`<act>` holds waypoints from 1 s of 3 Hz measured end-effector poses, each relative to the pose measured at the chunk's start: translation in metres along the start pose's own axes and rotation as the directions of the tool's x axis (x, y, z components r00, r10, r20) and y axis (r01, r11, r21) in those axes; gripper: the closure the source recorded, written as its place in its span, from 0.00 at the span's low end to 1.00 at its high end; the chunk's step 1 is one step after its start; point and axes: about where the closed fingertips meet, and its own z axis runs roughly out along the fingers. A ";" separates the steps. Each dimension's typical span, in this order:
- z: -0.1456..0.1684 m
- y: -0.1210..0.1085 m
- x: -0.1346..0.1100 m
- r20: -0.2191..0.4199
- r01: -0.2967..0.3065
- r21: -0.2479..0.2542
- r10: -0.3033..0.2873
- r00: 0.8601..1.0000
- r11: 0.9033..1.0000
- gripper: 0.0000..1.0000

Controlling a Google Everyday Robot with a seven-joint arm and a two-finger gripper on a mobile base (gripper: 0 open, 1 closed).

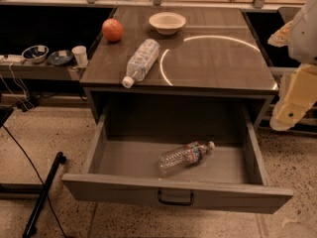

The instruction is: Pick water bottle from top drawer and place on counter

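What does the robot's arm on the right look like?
The arm is smooth, rounded white casing. Below it, the gripper, at the right edge beside the counter, is a pale cream block with a small dark dot and a rounded whitish tip. No cables show.

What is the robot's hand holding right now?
Nothing. The gripper is off at the right edge, while the water bottle lies loose in the top drawer.
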 end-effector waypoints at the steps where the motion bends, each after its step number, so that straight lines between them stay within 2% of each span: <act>1: 0.000 0.000 0.000 0.000 0.000 0.000 0.000 1.000 1.000 0.00; 2: 0.033 0.005 -0.010 0.038 0.052 -0.004 -0.052 0.998 0.999 0.00; 3: 0.090 0.035 -0.018 0.108 0.181 -0.011 -0.179 0.978 0.983 0.00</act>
